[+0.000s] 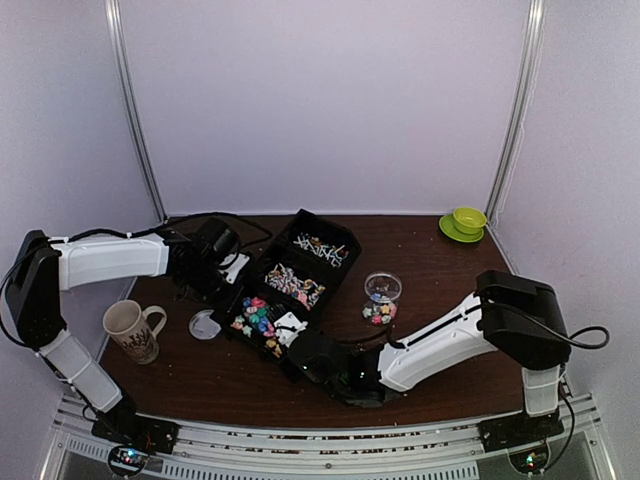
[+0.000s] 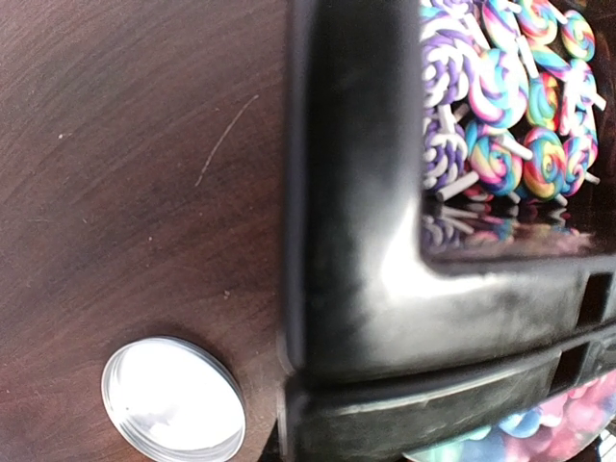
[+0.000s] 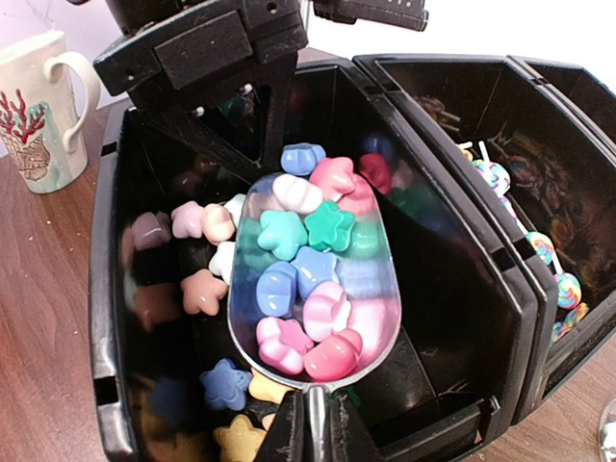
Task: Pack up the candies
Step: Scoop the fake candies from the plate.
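A black three-compartment tray sits mid-table. Pastel star-shaped candies fill its near compartment, swirl lollipops the middle one, and thin stick-like sweets the far one. My right gripper is shut on the handle of a metal scoop, which hovers over the near compartment loaded with pink, blue and green candies. My left gripper is shut on the tray's left wall. A small clear jar holding a few candies stands right of the tray.
The jar's round lid lies on the table left of the tray. A patterned mug stands further left. A green cup on a saucer is at the back right corner. A few candies lie in the jar.
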Robot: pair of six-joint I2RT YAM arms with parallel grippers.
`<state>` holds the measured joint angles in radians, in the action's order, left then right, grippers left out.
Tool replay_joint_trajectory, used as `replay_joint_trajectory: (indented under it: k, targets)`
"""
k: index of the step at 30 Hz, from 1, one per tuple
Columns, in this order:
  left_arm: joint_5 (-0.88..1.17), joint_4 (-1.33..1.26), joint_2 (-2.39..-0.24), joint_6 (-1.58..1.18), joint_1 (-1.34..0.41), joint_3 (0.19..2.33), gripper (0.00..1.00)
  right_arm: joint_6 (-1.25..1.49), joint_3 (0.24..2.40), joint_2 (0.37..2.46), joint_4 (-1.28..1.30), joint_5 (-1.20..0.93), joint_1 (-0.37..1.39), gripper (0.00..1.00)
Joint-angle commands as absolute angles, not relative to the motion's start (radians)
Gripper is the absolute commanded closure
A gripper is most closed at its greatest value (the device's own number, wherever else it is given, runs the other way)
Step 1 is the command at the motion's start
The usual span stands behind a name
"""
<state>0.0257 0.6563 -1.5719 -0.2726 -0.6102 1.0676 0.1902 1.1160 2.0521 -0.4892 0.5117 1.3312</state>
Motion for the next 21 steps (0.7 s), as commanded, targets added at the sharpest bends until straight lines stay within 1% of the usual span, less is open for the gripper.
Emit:
replay_joint_trajectory:
  k: [1, 9, 21]
  targets:
    - [0.142, 0.557, -1.535, -0.304, -0.598, 1.138, 1.00, 0.190, 1.041, 2.028, -0.491, 0.631, 1.313, 1.00]
    - [0.140, 0.561, -1.537, -0.306, -0.590, 1.138, 1.00, 0.176, 0.987, 2.004, -0.564, 0.640, 1.323, 1.00]
    - [0.137, 0.565, -1.543, -0.311, -0.582, 1.138, 1.00, 0.107, 0.872, 1.976, -0.787, 0.664, 1.351, 1.00]
